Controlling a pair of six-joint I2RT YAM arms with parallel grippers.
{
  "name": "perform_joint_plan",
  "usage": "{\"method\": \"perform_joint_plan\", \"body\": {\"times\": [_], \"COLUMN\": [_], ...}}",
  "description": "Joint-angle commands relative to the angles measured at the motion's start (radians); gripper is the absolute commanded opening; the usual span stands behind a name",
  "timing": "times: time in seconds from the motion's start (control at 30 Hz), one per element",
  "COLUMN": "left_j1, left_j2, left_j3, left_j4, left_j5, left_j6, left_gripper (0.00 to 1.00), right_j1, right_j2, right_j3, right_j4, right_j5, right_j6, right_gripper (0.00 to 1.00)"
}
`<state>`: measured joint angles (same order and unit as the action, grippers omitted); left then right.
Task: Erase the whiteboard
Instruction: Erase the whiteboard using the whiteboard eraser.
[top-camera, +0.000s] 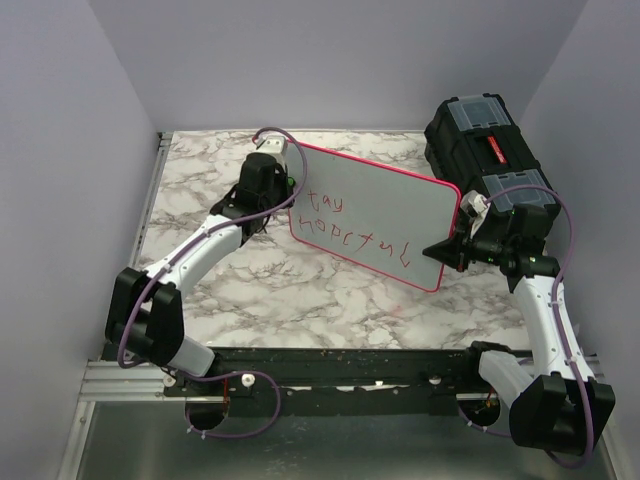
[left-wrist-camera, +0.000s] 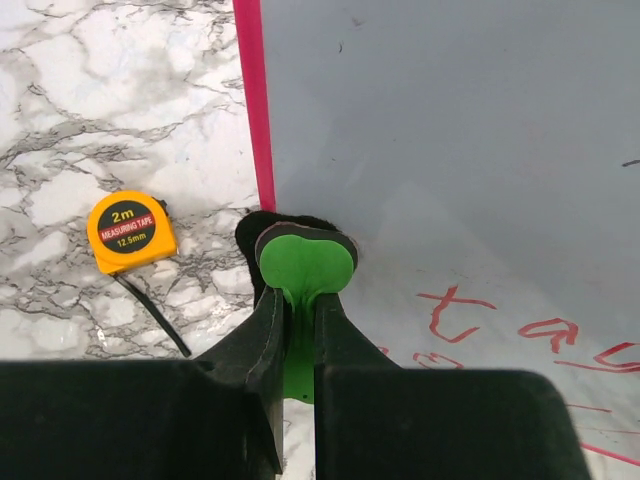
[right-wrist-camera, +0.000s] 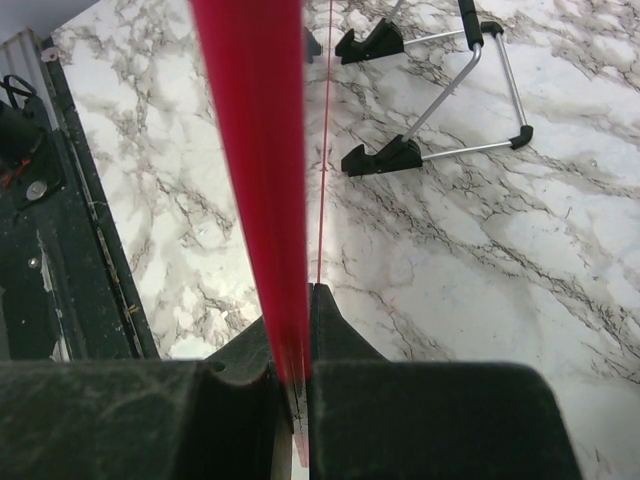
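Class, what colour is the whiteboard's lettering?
Red; the lettering on the whiteboard shows best in top external view.

The left arm (top-camera: 195, 255) reaches forward from its base at the near left, bends at the elbow, and its wrist turns to the right. The left gripper (left-wrist-camera: 300, 305) has its jaws closed tight on a green eraser (left-wrist-camera: 305, 262), which touches the whiteboard (left-wrist-camera: 450, 150) at its left rim. The right arm (top-camera: 548, 310) rises from the near right base and leans left. The right gripper (right-wrist-camera: 298, 345) is clamped on the board's red rim.
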<state>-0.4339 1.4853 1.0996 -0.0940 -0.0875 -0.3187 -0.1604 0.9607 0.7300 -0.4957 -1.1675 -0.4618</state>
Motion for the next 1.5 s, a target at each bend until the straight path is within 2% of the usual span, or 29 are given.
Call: {"method": "perform_joint_plan", "body": {"times": [0.0, 0.27, 0.47, 0.63, 0.87, 0.97, 1.3, 1.47], "left_j1": [-0.002, -0.003, -0.003, -0.003, -0.002, -0.002, -0.012, -0.039], "left_j2": [-0.005, 0.043, 0.056, 0.038, 0.017, 0.021, 0.087, 0.059], "left_j3": [-0.026, -0.150, -0.169, -0.103, 0.069, 0.088, -0.097, -0.108], "left_j4": [0.033, 0.120, 0.132, 0.096, -0.023, -0.033, 0.089, 0.089], "left_j5": [0.052, 0.080, 0.085, 0.075, 0.053, 0.056, 0.115, 0.117], "left_j6": [-0.003, -0.057, -0.065, -0.043, 0.013, 0.017, -0.046, -0.040], "left_gripper": [0.00, 0.00, 0.00, 0.00, 0.00, 0.00, 0.00, 0.00], "right_j1": [0.012, 0.012, 0.012, 0.013, 0.012, 0.013, 0.012, 0.013], "right_j2": [-0.025, -0.022, -0.020, -0.022, -0.022, -0.024, -0.024, -0.020], "right_j3": [0.022, 0.022, 0.022, 0.022, 0.022, 0.023, 0.022, 0.022], "right_j4": [0.002, 0.003, 0.003, 0.002, 0.003, 0.002, 0.001, 0.001], "right_j5": [-0.109, -0.110, -0.110, -0.112, -0.110, -0.111, -0.112, -0.111], "right_j6": [-0.018, -0.018, -0.018, -0.018, -0.018, -0.018, -0.019, -0.020], "right_gripper": [0.01, 0.00, 0.00, 0.00, 0.00, 0.00, 0.00, 0.00]}}
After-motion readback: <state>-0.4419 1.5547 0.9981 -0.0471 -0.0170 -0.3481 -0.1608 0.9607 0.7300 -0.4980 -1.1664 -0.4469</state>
